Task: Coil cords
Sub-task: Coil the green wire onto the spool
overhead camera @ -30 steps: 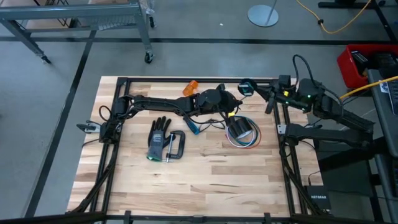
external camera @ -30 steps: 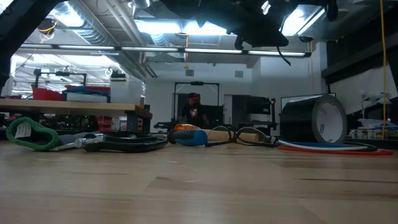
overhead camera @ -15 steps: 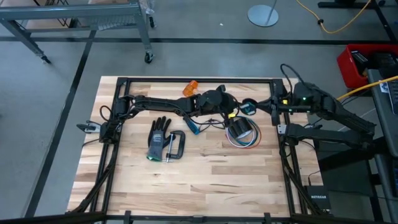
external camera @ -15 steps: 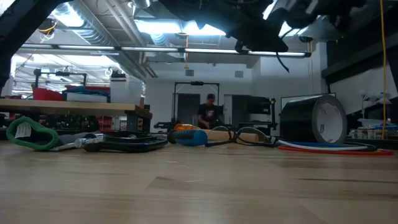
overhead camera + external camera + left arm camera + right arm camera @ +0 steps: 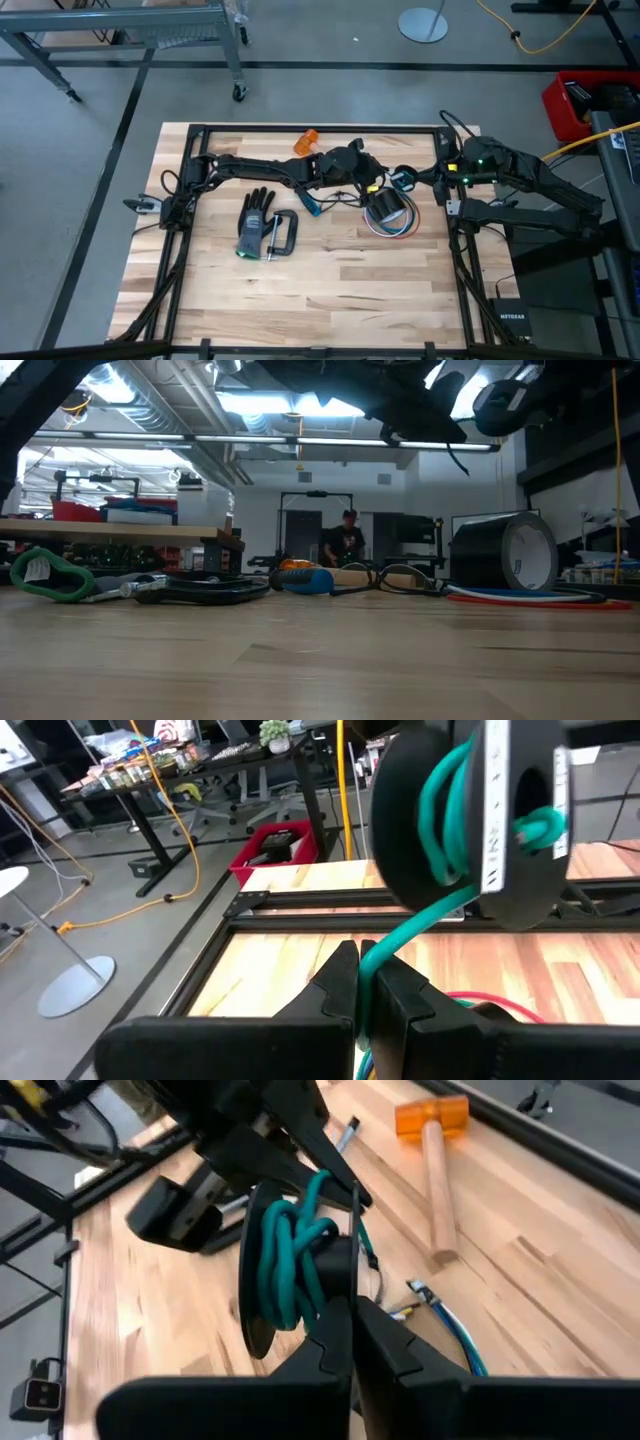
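Teal-green cord (image 5: 440,795) spool now nearer left gripper (image 5: 368,982), left gripper clamped on cord, right on spool's rim.

Workshop: steel racking (image 5: 120,530), exposed ceiling ducts (image 5: 300,445).

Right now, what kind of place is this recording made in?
Probably a robotics lab or workshop: a pale wooden worktable in a black metal frame, a yellow floor cable on grey concrete, and cluttered desks behind.

On the table (image 5: 330,290), the glove (image 5: 254,222) and clamp (image 5: 284,234) lie left of centre, the tape roll (image 5: 385,207) right, the mallet (image 5: 309,141) by the far edge.
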`<state>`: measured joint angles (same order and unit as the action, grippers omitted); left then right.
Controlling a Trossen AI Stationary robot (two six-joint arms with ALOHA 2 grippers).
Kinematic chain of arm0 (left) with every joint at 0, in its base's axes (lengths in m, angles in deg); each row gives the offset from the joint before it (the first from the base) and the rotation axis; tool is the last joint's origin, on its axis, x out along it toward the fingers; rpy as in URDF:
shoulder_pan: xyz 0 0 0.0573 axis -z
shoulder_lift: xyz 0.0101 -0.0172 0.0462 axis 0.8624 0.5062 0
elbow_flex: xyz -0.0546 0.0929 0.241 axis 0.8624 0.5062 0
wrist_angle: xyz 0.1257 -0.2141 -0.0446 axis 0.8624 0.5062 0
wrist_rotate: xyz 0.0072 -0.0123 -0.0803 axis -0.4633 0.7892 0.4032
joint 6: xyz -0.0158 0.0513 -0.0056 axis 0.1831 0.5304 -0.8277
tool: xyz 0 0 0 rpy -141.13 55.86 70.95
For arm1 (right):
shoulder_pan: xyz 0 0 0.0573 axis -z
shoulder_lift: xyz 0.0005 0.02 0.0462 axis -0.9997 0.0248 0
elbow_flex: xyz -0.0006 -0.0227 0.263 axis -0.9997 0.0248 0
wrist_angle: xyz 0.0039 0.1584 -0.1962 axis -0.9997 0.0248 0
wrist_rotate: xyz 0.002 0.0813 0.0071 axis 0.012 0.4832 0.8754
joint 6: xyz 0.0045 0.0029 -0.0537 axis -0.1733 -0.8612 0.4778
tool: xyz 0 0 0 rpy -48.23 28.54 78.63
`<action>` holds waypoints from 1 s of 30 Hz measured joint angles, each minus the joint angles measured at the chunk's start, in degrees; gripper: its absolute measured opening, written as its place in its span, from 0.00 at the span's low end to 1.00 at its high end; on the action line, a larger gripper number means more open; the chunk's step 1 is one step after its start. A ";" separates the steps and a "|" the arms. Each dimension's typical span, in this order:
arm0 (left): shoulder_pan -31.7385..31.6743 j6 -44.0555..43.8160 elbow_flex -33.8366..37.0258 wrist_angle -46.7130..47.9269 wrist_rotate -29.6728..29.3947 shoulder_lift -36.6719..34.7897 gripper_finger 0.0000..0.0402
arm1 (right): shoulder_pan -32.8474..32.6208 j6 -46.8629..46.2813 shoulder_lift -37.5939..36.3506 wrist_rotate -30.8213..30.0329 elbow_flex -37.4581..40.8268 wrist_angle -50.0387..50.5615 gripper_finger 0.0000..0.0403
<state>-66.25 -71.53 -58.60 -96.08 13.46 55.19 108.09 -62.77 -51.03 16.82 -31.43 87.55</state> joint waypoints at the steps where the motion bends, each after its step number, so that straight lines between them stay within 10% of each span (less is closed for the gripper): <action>1: 0.15 0.64 0.00 0.03 -0.02 0.00 0.00 | 0.00 0.00 0.29 0.02 0.00 0.28 0.00; 30: 0.45 6.20 -0.02 4.16 0.14 0.00 0.02 | -0.01 -0.39 5.22 -0.53 0.00 5.75 0.00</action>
<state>-65.80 -65.33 -58.62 -91.92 13.61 55.19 108.07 -63.16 -45.82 16.29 -31.43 93.30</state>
